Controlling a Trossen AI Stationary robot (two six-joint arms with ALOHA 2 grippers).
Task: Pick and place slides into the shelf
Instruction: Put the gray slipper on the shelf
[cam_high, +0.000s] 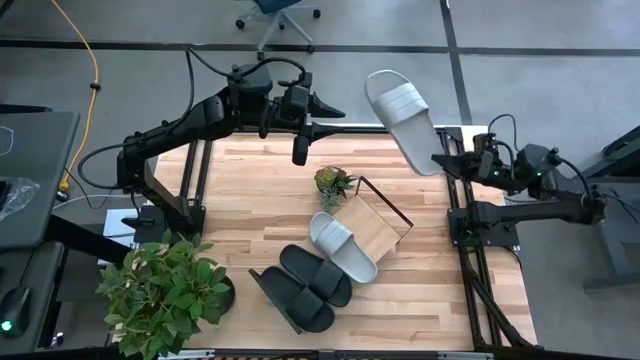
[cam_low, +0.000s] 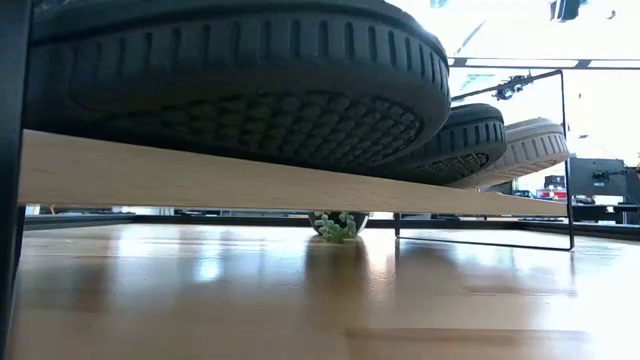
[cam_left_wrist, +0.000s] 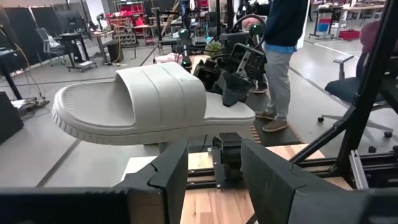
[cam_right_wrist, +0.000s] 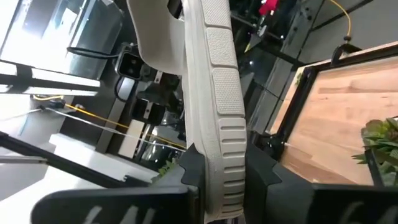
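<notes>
Grey slide (cam_high: 402, 118), held at the upper right of the high view, over the far edge of the tabletop (cam_high: 250, 200); the right claw (cam_high: 447, 160) is closed on its heel end, and the right wrist view shows both dark fingers (cam_right_wrist: 194, 167) pressed against the ribbed sole edge (cam_right_wrist: 217, 112). Left claw (cam_high: 300, 150) at upper centre of the high view, over the far edge of the tabletop, apart from the slide, with nothing between its fingers (cam_left_wrist: 168, 171), which stand moderately apart; in the left wrist view the slide (cam_left_wrist: 149, 106) hangs level in the middle of the frame with the right claw (cam_left_wrist: 233, 87) at its heel. Shelf (cam_high: 372, 226) at the centre of the high view, set diagonally on the tabletop. Second grey slide (cam_high: 342, 246) lies on its plank; two black slides (cam_high: 315, 275) (cam_high: 296, 302) lie side by side just below and left of it. In the low view their soles (cam_low: 240, 90) rest on the plank (cam_low: 200, 180) across the upper frame. Small potted plant (cam_high: 333, 182) just above the shelf; large leafy plant (cam_high: 165, 290) at lower left. Person (cam_left_wrist: 283, 62) standing beyond the tabletop, upper right of the left wrist view.
</notes>
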